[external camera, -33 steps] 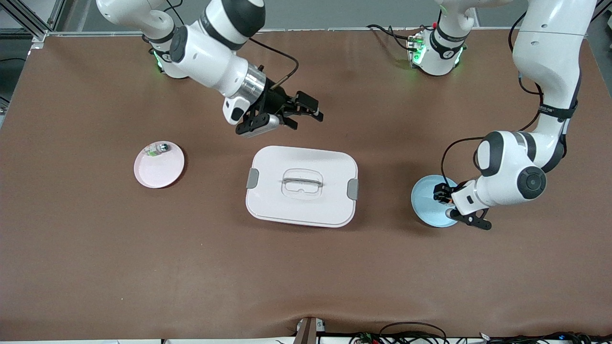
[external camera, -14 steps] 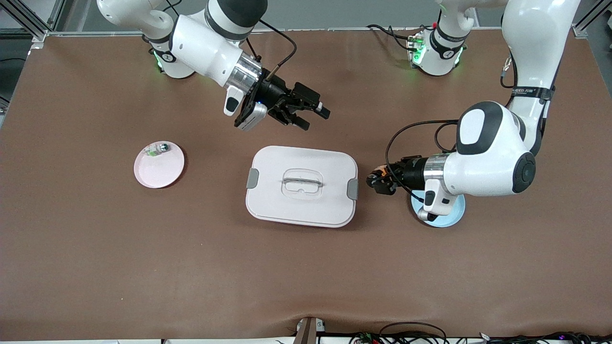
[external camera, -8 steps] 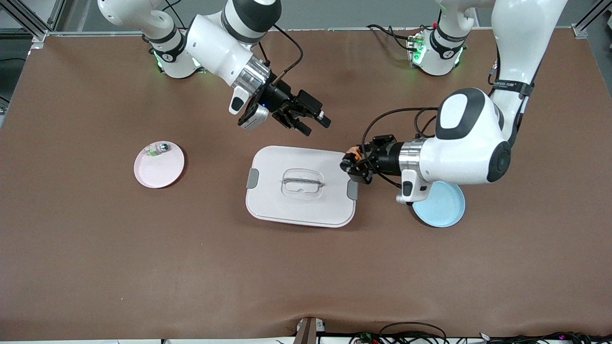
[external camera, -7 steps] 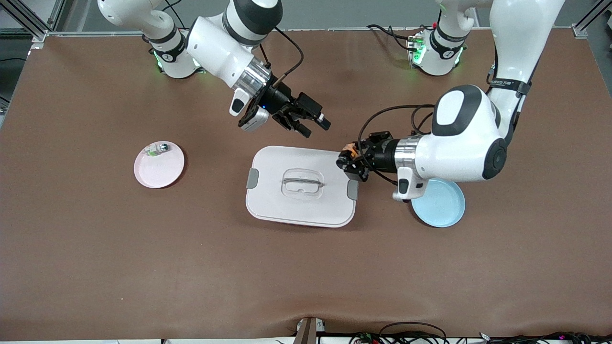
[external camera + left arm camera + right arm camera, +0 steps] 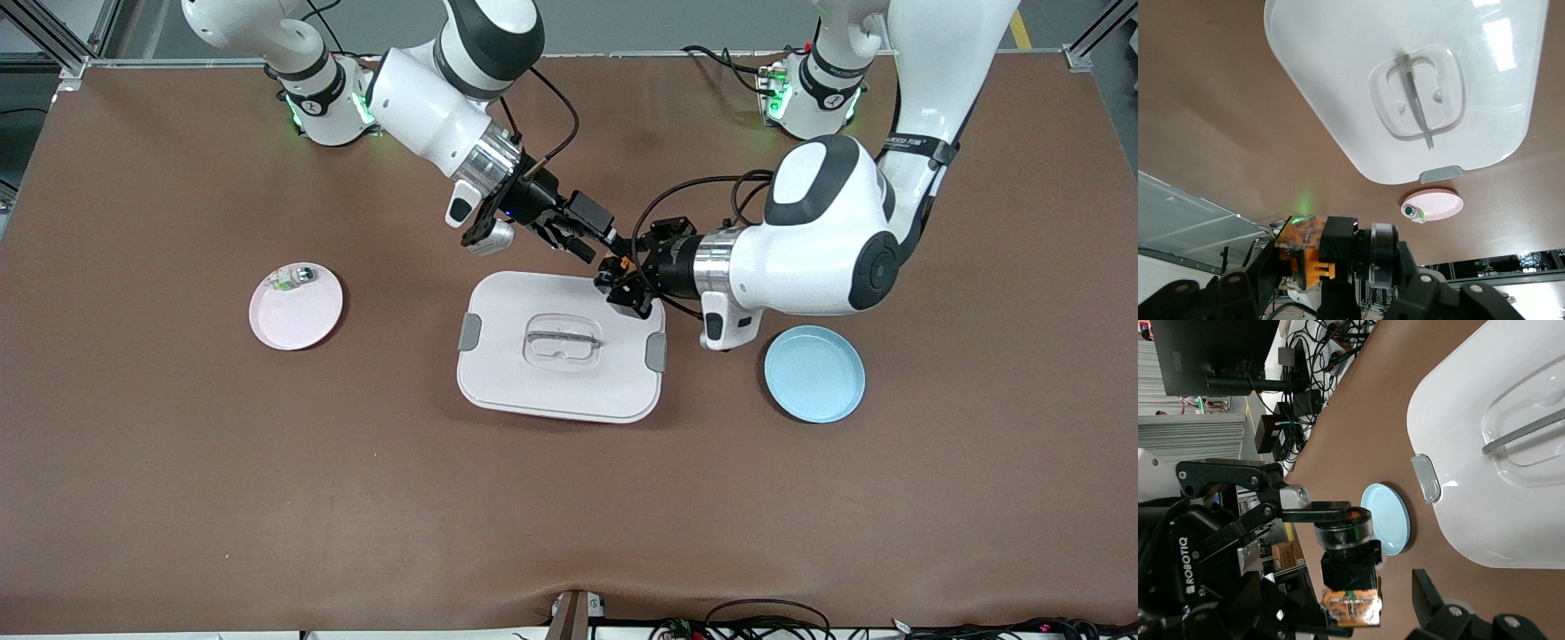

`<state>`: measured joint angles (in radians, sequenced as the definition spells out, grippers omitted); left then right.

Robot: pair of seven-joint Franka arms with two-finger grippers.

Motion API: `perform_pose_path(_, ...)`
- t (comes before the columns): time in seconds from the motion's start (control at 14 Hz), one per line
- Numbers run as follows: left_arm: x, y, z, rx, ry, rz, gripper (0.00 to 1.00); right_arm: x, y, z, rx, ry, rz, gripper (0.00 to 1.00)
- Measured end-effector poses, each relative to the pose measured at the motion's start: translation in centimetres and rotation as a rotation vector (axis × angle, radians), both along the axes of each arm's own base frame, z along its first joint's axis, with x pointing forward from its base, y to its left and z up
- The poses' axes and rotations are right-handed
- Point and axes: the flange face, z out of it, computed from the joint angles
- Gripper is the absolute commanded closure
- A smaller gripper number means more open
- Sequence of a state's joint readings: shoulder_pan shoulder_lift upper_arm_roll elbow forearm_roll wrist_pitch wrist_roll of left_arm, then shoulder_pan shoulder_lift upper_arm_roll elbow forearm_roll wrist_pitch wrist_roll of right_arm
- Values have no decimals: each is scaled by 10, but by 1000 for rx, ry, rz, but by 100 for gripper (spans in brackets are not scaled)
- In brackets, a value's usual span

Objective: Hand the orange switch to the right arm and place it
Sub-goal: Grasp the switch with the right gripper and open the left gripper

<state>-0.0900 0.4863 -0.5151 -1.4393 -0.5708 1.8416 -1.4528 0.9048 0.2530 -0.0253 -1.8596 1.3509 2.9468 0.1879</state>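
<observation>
The orange switch [image 5: 615, 266], a black stubby body with a silver ring and an orange end, is gripped in my left gripper [image 5: 625, 286] above the white box's corner toward the left arm's end. In the left wrist view the switch [image 5: 1328, 250] lies lengthwise between the fingers of the left gripper [image 5: 1331, 283]. My right gripper [image 5: 594, 243] is open and meets it from the right arm's end. In the right wrist view the switch [image 5: 1350, 577] has its orange end between the spread fingers of the right gripper [image 5: 1338, 613]; one fingertip [image 5: 1431, 595] stands apart from it.
A white lidded box [image 5: 507, 373] with a clear handle sits mid-table, under both grippers. A blue plate [image 5: 815, 373] lies toward the left arm's end. A pink plate [image 5: 298, 320] toward the right arm's end holds a small clear-and-green part [image 5: 291, 279].
My left gripper lifted the switch off the blue plate and carried it over the box's corner. My right gripper moved sideways toward it, and the two now meet.
</observation>
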Motion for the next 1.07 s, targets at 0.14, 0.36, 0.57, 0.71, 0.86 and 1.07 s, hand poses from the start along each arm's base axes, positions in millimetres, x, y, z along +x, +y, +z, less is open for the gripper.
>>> perform_pose_path(0.14, -3, -5, 0, 16, 28, 24, 96, 1, 2, -6, -7, 4, 0, 0)
perform_pose_path(0.36, -10, -15, 1, 27, 47, 30, 96, 2, 3, -15, -17, 12, -2, 25)
perform_pose_path(0.57, -16, -24, 1, 32, 51, 23, 96, 3, 3, -15, -18, 11, -3, 37)
perform_pose_path(0.71, -16, -24, 2, 30, 49, 22, 96, 3, 3, -17, -20, 14, -2, 46)
perform_pose_path(0.86, -15, -24, 3, 28, 47, 23, 94, 3, 4, -19, -22, 17, 0, 41)
perform_pose_path(1.07, -14, -24, 7, 24, 41, 24, 92, 3, 4, -21, -25, 19, 0, 40)
